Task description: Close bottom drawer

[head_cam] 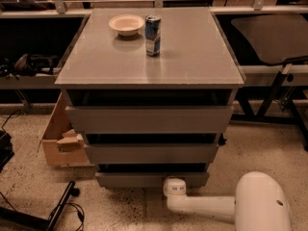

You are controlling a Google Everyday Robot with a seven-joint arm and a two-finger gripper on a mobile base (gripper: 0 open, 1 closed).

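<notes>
The bottom drawer [144, 179] is the lowest and narrowest of three grey drawer fronts in the cabinet [149, 119]. It sticks out a little, with a dark gap above it. My gripper [173, 186] is at the end of the white arm [207, 208], low by the floor. It sits right against the drawer's front panel, right of its middle. The arm's round white end hides the contact with the panel.
On the cabinet top stand a white bowl [126, 24] and a blue can [152, 35]. An open cardboard box [60, 141] sits on the floor left of the cabinet. A black stand leg [60, 208] and cables lie at front left. Dark table frames [274, 90] stand to the right.
</notes>
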